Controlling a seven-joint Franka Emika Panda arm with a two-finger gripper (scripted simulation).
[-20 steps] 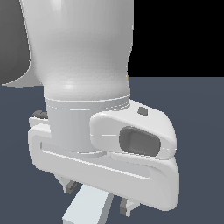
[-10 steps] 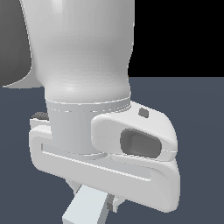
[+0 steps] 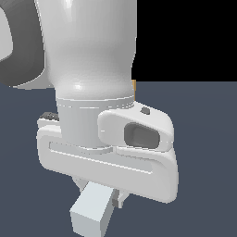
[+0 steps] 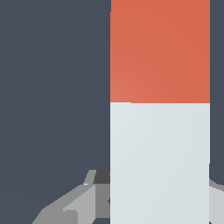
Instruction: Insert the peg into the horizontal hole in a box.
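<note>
Exterior view, arm: we saw the white arm [image 3: 88, 55] fill most of the frame, its wrist and hand body blocking nearly everything behind it.
Exterior view, gripper: the gripper [image 3: 99, 192] hung below the broad white hand body; only short stubs of the fingers [image 3: 119, 198] showed on either side of the bar.
Exterior view, peg: we saw the pale end of the peg [image 3: 91, 214] stick out under the hand toward the camera, sitting between the finger stubs; its red end was hidden behind the hand.
Exterior view, floor: dark blue-grey floor [image 3: 203, 139] on the exterior view's right, black above it.
Exterior view, box and hole: we could not make out either.
Wrist view, peg: the peg [image 4: 159, 162] ran the whole height of the frame, pale half nearest the hand, red-orange half [image 4: 159, 50] farther out.
Wrist view, fingers: grey finger parts [image 4: 72, 203] showed on both sides of the pale half.
Wrist view, grip: we judged the jaws clamped on the pale half of the peg.
Wrist view, background: plain dark floor [image 4: 52, 87].
</note>
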